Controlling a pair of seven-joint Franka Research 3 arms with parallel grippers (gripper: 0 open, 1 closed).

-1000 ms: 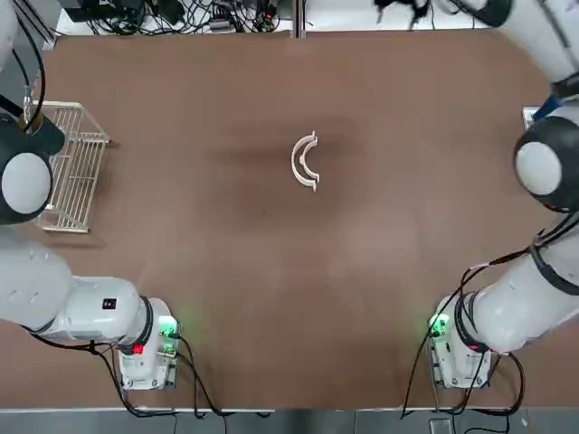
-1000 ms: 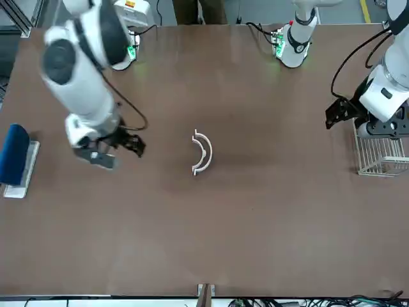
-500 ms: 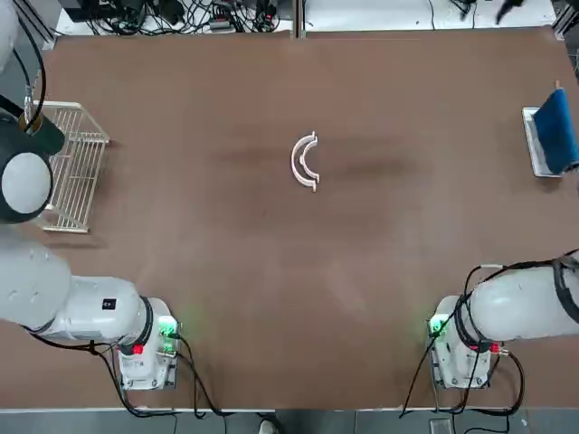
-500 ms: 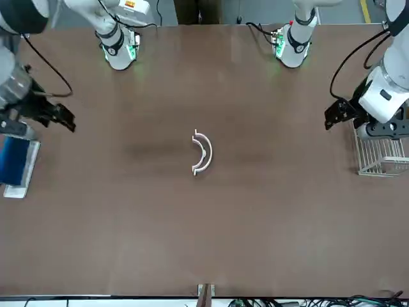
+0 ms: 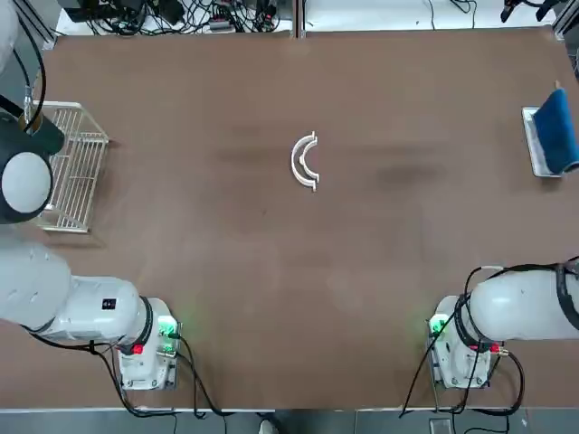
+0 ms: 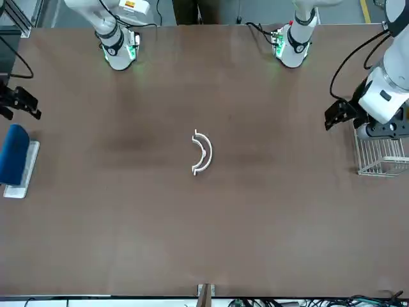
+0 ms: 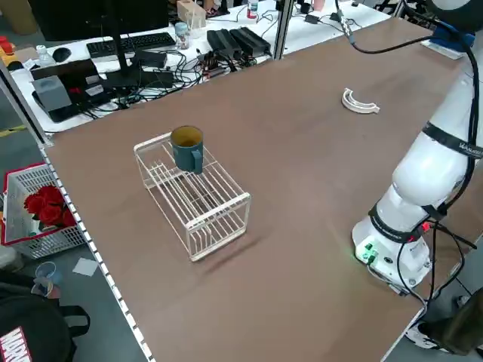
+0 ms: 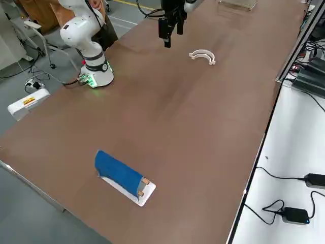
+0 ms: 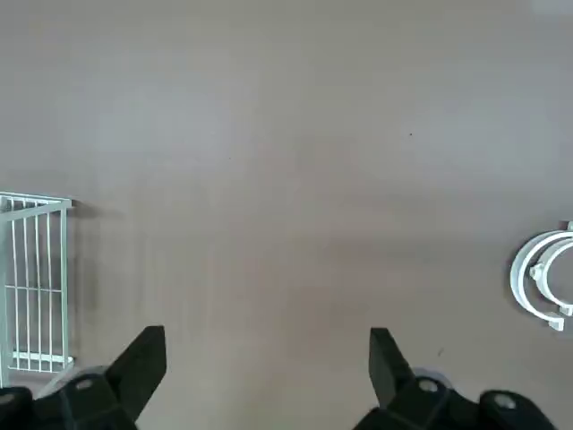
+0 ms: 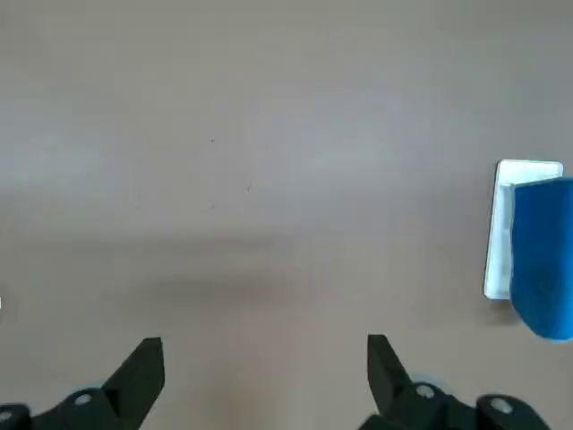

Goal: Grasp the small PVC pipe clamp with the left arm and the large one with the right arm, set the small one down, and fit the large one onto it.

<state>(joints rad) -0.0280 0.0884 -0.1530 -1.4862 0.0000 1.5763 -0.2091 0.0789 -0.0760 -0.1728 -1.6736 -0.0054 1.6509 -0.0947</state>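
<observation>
White, the large one sits mid-desk, apparently nested around the small PVC pipe clamp. Left claw and right claw hover open, well apart.

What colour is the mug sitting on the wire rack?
Dark teal, with a brownish inside. The mug on the wire rack shows best in the left side view.

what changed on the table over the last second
The right gripper swung away from beside the nested white plastic C-shaped pipe clamps, out toward the table edge by the blue block on its white tray, empty and open. The clamps, the left gripper open by the white wire rack, and the green mug stayed put.
</observation>
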